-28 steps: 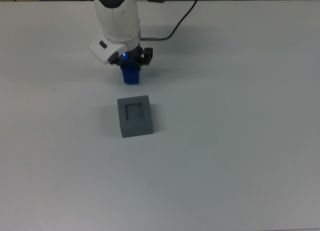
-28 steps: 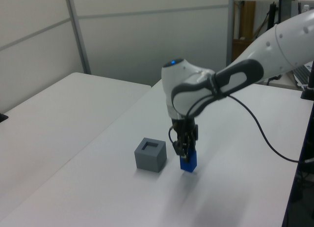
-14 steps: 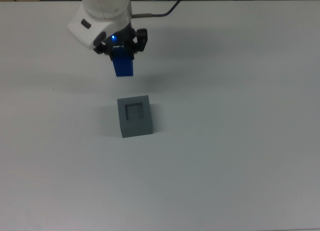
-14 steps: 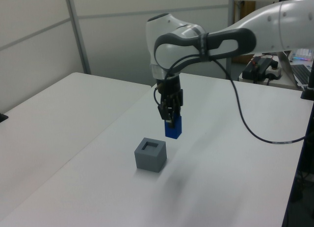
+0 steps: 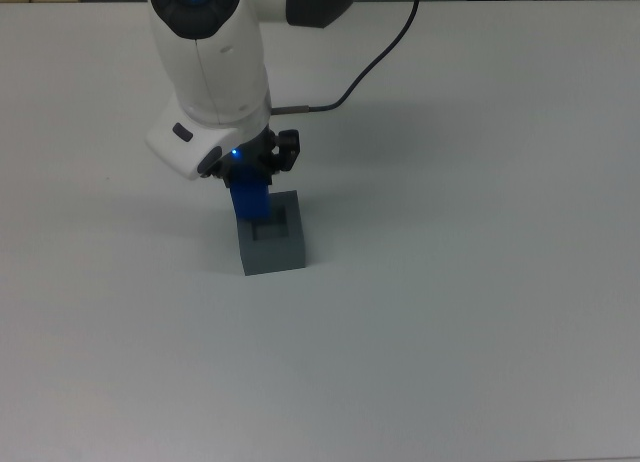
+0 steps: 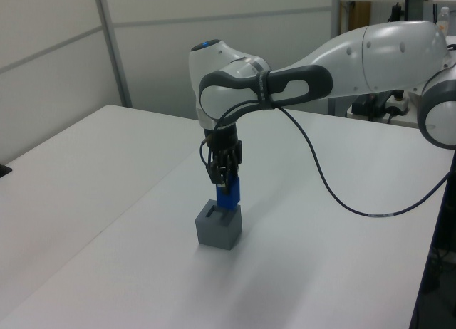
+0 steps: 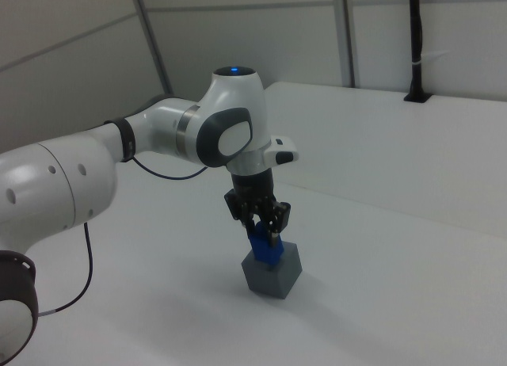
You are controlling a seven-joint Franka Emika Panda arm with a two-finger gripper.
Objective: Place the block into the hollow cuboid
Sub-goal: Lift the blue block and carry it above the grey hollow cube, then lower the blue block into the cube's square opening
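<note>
**Block held upright at the cuboid's top**

In the top view, the white arm (image 5: 210, 62) reaches down from the upper left, and a black cable (image 5: 370, 57) trails off toward the top view's right. Below the arm, the gripper (image 5: 250, 172) is clamped on the blue block (image 5: 248, 199), which stands upright over the top-left part of the grey cuboid (image 5: 273, 246). The cuboid sits on the white table (image 5: 450, 282), beneath the block. In the left view the block (image 6: 228, 194) is at the cuboid's back edge; it is not yet in the recess. The right view shows the same: block (image 7: 264, 247) gripped (image 7: 261, 223), its lower end at the cuboid (image 7: 273, 275).
</note>
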